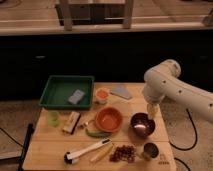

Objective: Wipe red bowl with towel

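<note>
The red bowl (108, 119) sits upright near the middle of the wooden table (45, 150). The towel (121, 92), a flat grey-blue cloth, lies at the table's back edge, behind and to the right of the bowl. My gripper (151, 113) hangs down from the white arm (162, 82) at the right. It is well above a dark bowl (142, 125), to the right of the red bowl and in front of the towel. It touches neither of them.
A green tray (57, 85) at back left holds a grey-blue block (76, 96). A pale cup with orange contents (102, 94) stands beside the towel. A green cup (53, 118) stands at the left, and a brush (85, 151), a metal cup (149, 150) and brown bits (123, 152) lie along the front.
</note>
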Controlling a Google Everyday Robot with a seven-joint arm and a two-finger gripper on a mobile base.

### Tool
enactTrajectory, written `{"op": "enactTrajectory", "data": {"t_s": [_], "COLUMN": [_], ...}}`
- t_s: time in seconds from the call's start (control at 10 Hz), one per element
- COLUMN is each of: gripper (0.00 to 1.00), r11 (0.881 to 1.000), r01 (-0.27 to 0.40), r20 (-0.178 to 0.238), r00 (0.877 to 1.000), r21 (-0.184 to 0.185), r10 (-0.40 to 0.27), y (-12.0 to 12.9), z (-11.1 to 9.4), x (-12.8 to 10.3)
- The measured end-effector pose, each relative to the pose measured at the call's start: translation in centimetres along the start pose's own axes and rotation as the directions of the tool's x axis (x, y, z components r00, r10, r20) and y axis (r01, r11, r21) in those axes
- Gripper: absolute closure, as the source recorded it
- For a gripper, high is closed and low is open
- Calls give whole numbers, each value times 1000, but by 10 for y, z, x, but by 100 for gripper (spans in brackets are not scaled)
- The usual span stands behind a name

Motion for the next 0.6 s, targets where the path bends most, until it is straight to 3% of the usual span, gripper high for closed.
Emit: {"op": "enactTrajectory", "data": {"t_s": [0.6], "gripper": [20], "r11": [999], "r01": [42], "r20": [-3], "r00": [999], "r21": [25], "r10": [-42], "y": [-26], "z": [9], "x": [-20]}}
